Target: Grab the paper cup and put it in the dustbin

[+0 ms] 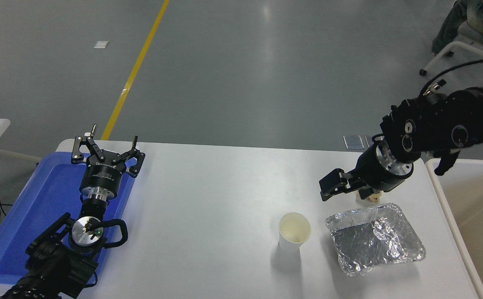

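The paper cup (294, 231) stands upright on the white table (208, 199), right of centre, cream inside showing. The dustbin (480, 216) sits off the table's right edge, with a pale rim and beige inside. My right gripper (346, 190) is open and empty. It hangs well above the table, up and to the right of the cup and a short gap from it. My left gripper (106, 150) is parked open over the blue tray at the left.
A crinkled silver foil tray (375, 239) lies just right of the cup. A tan crumpled paper ball (375, 199) is mostly hidden behind my right gripper. A blue tray (17, 216) sits at the table's left end. A person on a chair (469, 25) is at the top right.
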Controlling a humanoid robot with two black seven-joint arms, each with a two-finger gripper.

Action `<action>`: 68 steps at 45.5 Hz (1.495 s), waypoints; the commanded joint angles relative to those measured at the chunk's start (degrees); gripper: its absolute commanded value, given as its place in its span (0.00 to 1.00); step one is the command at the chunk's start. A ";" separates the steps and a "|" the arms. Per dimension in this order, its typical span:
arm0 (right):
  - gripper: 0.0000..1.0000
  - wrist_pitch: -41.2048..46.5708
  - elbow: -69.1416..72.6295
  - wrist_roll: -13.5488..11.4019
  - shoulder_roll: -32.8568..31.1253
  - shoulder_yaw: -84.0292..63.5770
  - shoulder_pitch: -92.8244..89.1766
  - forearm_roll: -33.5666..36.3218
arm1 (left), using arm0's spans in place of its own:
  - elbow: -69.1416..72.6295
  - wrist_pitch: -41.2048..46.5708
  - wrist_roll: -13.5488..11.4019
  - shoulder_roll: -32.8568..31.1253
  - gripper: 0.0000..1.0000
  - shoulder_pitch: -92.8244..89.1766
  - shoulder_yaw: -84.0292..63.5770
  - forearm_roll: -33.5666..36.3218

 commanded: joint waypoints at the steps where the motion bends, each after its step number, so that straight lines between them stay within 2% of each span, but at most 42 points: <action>1: 1.00 -1.61 -5.48 -0.04 1.64 3.92 -8.88 -1.11 | 0.00 -0.03 -0.01 -0.03 1.00 0.01 0.00 0.00; 39: 1.00 -4.25 -14.80 -0.04 5.60 9.20 -21.62 -1.81 | 0.00 0.06 -0.01 0.06 1.00 -0.08 0.09 -0.17; 47: 0.93 -5.57 -15.76 -0.04 5.69 9.37 -23.21 -2.78 | 0.00 -0.03 -0.01 0.06 1.00 -0.08 0.09 -0.17; 53: 0.75 -5.83 -16.03 -0.04 5.78 9.37 -23.47 -2.78 | 0.00 0.06 -0.01 0.06 1.00 -0.08 0.09 -0.17; 62: 0.23 -5.92 -16.03 -0.04 5.86 9.11 -23.47 -2.87 | 0.00 -0.03 -0.01 0.06 1.00 0.01 0.09 -0.17; 65: 0.01 -5.92 -16.03 -0.04 5.95 9.02 -23.47 -2.87 | 0.00 -0.03 -0.01 0.06 1.00 -0.08 0.00 -0.17; 68: 0.00 -6.10 -16.03 -0.04 6.04 9.11 -23.47 -2.87 | 0.00 -0.03 -0.01 0.06 1.00 -0.08 0.09 -0.17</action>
